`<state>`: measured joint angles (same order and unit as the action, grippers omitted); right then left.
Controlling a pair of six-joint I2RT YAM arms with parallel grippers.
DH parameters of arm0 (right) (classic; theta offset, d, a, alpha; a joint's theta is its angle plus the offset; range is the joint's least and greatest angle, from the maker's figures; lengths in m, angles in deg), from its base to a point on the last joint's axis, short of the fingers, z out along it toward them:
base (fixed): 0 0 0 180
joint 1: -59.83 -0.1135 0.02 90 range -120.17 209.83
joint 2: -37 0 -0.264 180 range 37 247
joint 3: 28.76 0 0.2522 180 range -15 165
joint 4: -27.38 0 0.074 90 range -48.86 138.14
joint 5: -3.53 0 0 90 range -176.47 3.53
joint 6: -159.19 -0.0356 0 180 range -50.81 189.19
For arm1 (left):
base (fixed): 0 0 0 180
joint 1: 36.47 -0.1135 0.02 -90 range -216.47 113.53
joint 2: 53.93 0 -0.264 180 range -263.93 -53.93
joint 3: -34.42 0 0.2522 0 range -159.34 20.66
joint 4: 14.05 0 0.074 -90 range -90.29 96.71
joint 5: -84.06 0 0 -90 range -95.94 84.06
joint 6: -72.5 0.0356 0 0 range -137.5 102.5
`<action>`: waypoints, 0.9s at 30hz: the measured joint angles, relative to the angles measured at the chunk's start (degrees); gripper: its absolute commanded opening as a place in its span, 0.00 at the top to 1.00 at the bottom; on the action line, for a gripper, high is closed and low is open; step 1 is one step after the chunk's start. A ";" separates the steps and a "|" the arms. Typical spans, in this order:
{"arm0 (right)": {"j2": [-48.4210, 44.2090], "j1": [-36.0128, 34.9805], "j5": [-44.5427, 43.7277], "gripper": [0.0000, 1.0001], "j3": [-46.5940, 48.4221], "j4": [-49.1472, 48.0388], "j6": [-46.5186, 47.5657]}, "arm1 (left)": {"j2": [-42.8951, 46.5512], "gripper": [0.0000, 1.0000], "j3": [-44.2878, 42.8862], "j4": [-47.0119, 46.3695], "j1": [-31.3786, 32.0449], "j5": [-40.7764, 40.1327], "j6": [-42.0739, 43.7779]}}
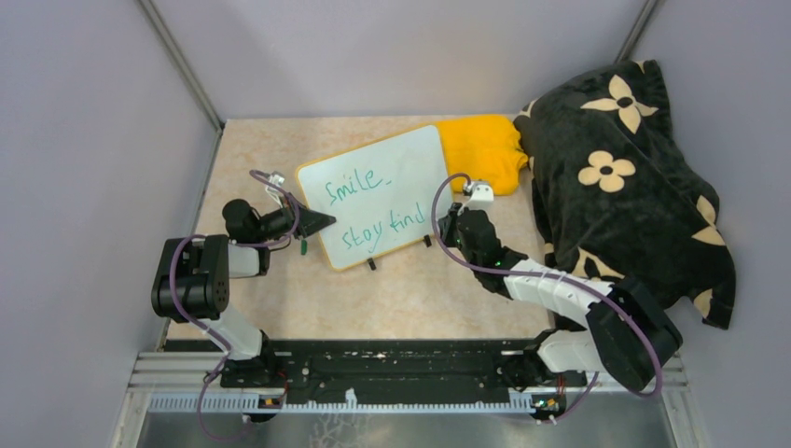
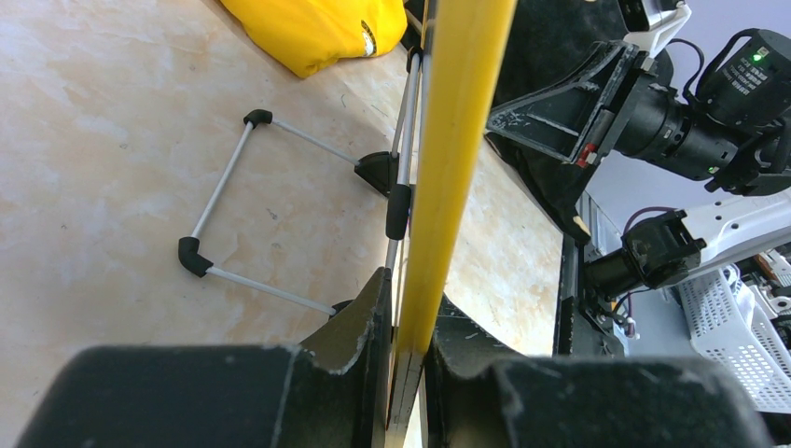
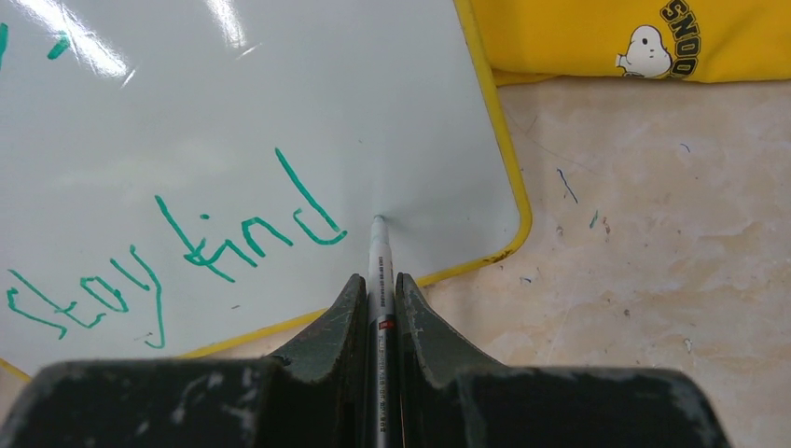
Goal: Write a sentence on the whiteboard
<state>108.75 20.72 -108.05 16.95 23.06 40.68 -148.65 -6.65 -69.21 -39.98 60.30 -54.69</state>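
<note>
Sentence (image 3: 191, 247) in green on whiteboard (image 1: 410, 159), two lines; whiteboard stands on wire stand (image 2: 224, 205), yellow cloth (image 1: 485, 149) behind its far corner. Marker (image 3: 379, 271) tip touches whiteboard just right of "find"; right gripper (image 3: 379, 287) clenched on marker. Left gripper (image 2: 408, 317) clamps whiteboard's left rim. We judge risk: hard press shoves whiteboard from left clamp; stroke near right rim could run off

Your work cell: pale walls around a marble-pattern table

You see plain lilac-grey walls (image 1: 84, 112) on three sides, and a slanted metal post (image 1: 184, 65) stands in each far corner. The table (image 1: 280, 299) has a beige top with a marble pattern. A black blanket with cream flowers (image 1: 653, 215) is piled along its right edge, up to the far right corner. The light is soft and even.
</note>
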 measured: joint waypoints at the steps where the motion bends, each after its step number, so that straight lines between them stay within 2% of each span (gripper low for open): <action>1: 0.35 0.02 0.04 1.00 0.00 0.02 -0.07 | 0.00 0.80 -0.02 0.00 0.00 0.00 0.00; 22: 1.16 0.22 0.26 1.00 0.00 -0.33 -0.24 | 0.00 0.79 -0.02 -0.02 0.04 0.04 0.02; 27: -0.50 0.31 1.03 1.00 0.00 1.29 -0.26 | 0.00 0.77 -0.02 0.02 0.04 0.02 0.02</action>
<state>108.24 21.02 -107.02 16.95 24.34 40.41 -148.65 -6.67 -69.19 -39.93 60.32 -54.66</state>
